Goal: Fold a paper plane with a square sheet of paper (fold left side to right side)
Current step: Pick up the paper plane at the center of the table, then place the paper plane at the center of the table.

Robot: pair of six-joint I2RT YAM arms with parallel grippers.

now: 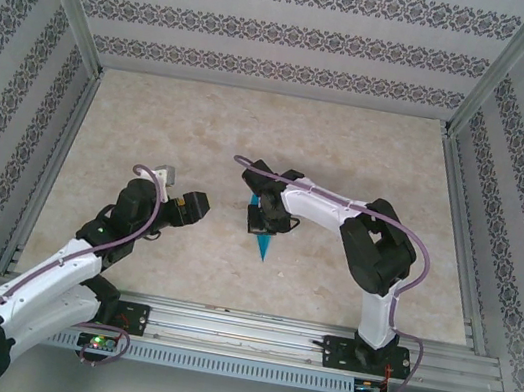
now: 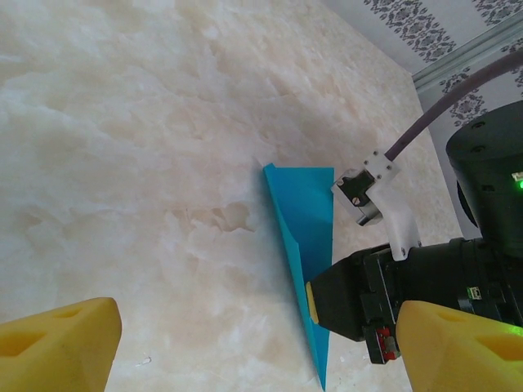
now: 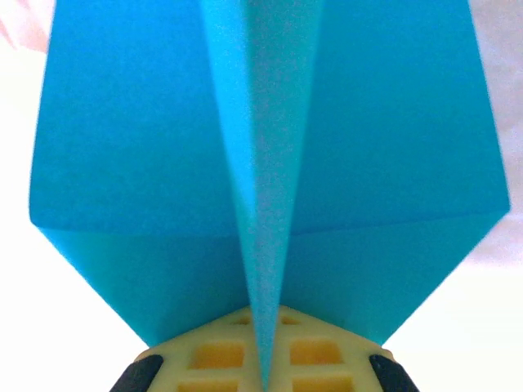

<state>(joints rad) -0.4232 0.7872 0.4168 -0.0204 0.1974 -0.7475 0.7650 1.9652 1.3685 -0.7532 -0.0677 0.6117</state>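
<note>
the right gripper point(image 1: 260, 218) is clamped shut on the paper plane point(image 1: 263, 244), its yellow pads point(image 3: 245, 355) pinching the raised centre fold. the teal dart sits near the middle of the table point(image 1: 203, 125), with its sharp point toward the arm bases. the right arm reaches leftward with its elbow bent. the left gripper point(image 1: 191, 206) hangs with its jaws wide apart, holding nothing, off to the plane's left. its arm angles up from the near-left corner.
</note>
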